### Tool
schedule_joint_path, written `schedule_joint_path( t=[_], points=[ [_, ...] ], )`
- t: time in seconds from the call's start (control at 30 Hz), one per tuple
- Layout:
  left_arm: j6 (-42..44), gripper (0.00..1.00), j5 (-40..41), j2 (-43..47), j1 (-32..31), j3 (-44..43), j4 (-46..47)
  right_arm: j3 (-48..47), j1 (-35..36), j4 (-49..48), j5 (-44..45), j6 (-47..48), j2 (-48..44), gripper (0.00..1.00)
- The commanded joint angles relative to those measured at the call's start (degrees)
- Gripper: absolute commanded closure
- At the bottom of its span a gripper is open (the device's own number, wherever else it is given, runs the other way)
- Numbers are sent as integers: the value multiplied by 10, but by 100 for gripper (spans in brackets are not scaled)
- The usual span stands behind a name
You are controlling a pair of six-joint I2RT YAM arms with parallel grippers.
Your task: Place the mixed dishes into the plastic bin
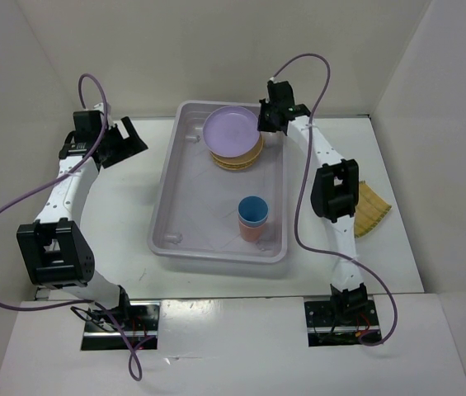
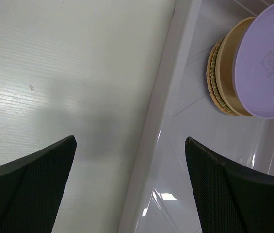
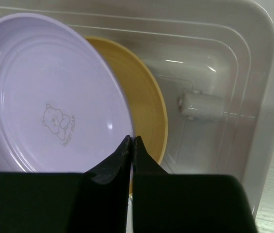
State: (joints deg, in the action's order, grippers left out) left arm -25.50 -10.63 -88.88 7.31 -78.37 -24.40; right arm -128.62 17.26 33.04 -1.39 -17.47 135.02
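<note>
Three white walls (image 1: 216, 49), white table (image 1: 125, 210), plastic bin (image 1: 195, 198)

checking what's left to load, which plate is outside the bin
None; the yellow woven-textured cloth is on the table right of the pale translucent plastic bin; the lavender round plate and the stacked plates under it are inside.

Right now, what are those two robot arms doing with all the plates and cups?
The right gripper is pinching the rim of the lavender plate, holding it tilted over the stack of orange-tan plates at the far end of the plastic bin. The blue cup sits inside the salmon-pink cup, already in the bin. The left gripper is open and empty, beside the bin's left wall. One yellow woven cloth lies outside the bin, partly under the right arm.
</note>
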Motion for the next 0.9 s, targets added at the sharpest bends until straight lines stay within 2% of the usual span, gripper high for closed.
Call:
schedule_joint_path(
  t=[0.0, 0.23, 0.27, 0.3, 0.33, 0.4, 0.43, 0.63, 0.7, 0.77, 0.8, 0.87],
  points=[
    [7, 1, -11, 17, 9, 7, 11, -39, 4, 14, 14, 8, 17, 100],
    [7, 1, -11, 17, 9, 7, 11, -38, 4, 19, 33, 8, 23, 100],
    [7, 1, -11, 17, 9, 7, 11, -38, 4, 25, 33, 8, 23, 97],
    [7, 1, -11, 17, 9, 7, 11, -38, 4, 25, 38, 8, 23, 80],
    [7, 1, -16, 17, 9, 7, 11, -38, 4, 25, 44, 8, 23, 70],
    [7, 1, -16, 17, 9, 7, 11, -44, 4, 42, 44, 8, 23, 58],
    [7, 1, -22, 17, 9, 7, 11, -51, 4, 48, 51, 8, 23, 48],
    [21, 1, -63, 5, 9, -27, 11, -56, 4, 64, 88, 8, -41, 31],
    [47, 1, -105, -9, 9, -48, 5, -51, 4, 70, 110, 8, -84, 29],
    [70, 1, -150, -26, 9, -86, -1, -9, 4, 54, 145, 8, -125, 27],
    [76, 1, -169, -33, 9, -98, -1, 12, 4, 33, 157, 8, -174, 25],
    [84, 1, -227, -52, 9, -130, -1, 92, 4, 6, 190, 8, -229, 21]
  ],
)
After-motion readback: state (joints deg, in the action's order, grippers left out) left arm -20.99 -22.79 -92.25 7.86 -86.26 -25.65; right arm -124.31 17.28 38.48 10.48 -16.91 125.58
